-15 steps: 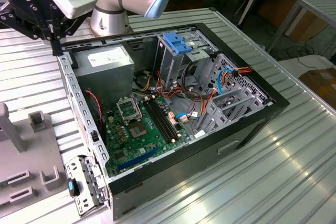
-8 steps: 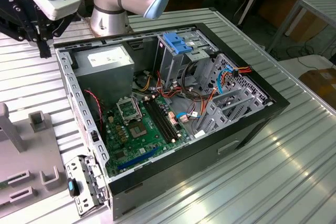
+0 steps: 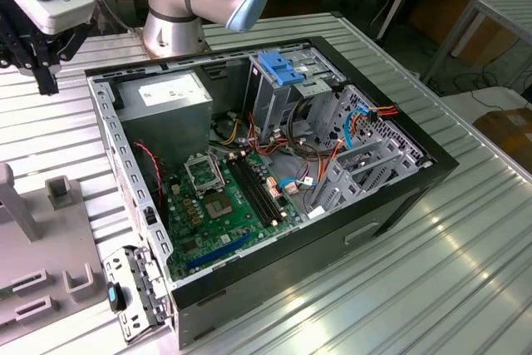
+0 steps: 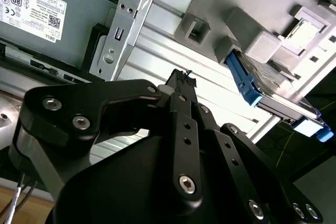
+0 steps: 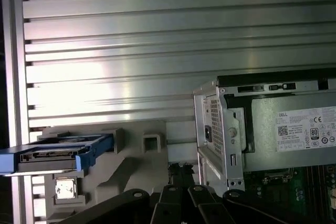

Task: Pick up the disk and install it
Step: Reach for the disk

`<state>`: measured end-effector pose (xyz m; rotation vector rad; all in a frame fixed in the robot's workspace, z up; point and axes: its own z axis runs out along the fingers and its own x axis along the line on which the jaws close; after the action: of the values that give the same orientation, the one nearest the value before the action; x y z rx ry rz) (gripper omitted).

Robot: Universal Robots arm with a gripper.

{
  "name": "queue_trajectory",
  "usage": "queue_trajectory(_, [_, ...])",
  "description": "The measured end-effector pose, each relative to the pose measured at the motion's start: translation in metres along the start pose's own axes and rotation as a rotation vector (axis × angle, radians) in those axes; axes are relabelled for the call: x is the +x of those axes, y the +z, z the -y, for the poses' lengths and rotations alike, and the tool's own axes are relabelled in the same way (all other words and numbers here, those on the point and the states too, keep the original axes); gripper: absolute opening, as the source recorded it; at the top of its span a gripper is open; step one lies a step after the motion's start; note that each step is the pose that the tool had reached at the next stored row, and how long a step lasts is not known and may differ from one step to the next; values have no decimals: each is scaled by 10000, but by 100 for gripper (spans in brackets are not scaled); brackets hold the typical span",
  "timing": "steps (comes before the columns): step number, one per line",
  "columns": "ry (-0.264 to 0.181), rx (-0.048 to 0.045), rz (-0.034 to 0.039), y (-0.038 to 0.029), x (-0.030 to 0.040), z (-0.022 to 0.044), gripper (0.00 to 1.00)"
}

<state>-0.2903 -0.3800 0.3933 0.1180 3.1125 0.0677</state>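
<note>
**While the disk (image 5: pixel 52 153) sat in its holder (image 5: pixel 131 161)**

While the grey holder carried the disk by its blue frame on the ribbed table (image 5: pixel 157 51), just beside the open computer case (image 5: pixel 231 129), you found the gripper (image 5: pixel 181 167) clear of the disk, its fingers closed together on nothing.

bright overhead light, white glare bands on ribbed table (image 3: pixel 453 234), case (image 3: pixel 274 288) interior shadowed
</note>
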Motion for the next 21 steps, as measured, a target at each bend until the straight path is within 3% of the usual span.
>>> queue_trajectory(7, [0,1,0,-4,213,-26,11])
queue_trajectory(15, [0,0,0,-17,726,-17,11])
queue_trajectory(21, [-1,1,0,-18,738,-16,11])
